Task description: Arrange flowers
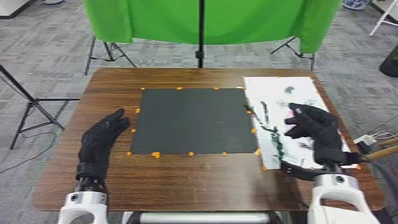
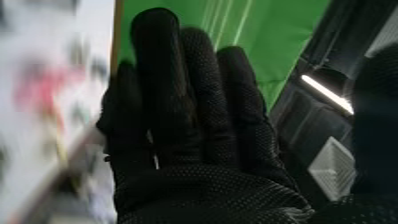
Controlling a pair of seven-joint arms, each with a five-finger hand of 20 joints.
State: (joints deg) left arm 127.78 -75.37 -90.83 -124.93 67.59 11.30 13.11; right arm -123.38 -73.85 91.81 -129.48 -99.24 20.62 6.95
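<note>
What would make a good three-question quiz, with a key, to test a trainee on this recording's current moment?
1. Which of the robot's hands is over the white sheet?

2. Where does the dark square lie on the table?
(a) to the robot's right of the white sheet
(b) to the robot's left of the white sheet
(c) on top of the white sheet

3. True or false: green stems lie on the white sheet.

Key: 1. the right hand; 2. b; 3. true.
</note>
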